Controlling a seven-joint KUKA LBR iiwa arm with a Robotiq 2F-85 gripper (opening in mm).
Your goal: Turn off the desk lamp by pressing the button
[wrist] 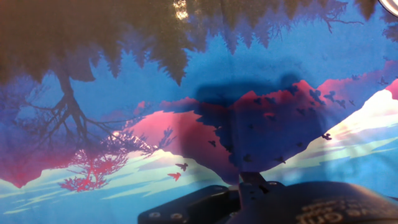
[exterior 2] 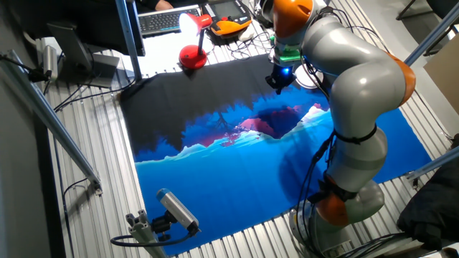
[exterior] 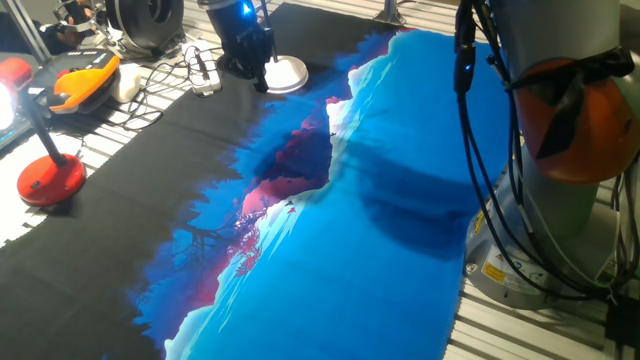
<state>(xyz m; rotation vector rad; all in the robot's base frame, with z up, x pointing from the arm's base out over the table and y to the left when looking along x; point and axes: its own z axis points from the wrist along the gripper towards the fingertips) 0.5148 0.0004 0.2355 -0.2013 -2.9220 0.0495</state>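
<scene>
Printed mountain cloth (exterior: 380, 250); glossy round desk lamp (exterior: 285, 73) base beside fingers (exterior: 258, 78), not touching.

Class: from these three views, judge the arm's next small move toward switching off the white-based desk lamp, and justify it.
Probably a short sideways move toward the desk lamp. In one fixed view the gripper sits at the white base's edge, partly covering it. The hand view shows only the printed cloth, and the fingers are too high to touch the base.

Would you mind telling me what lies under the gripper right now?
The gripper hangs over the printed cloth, beside the desk lamp's white disc base. The gripper body covers part of the base, hiding any button.
</scene>
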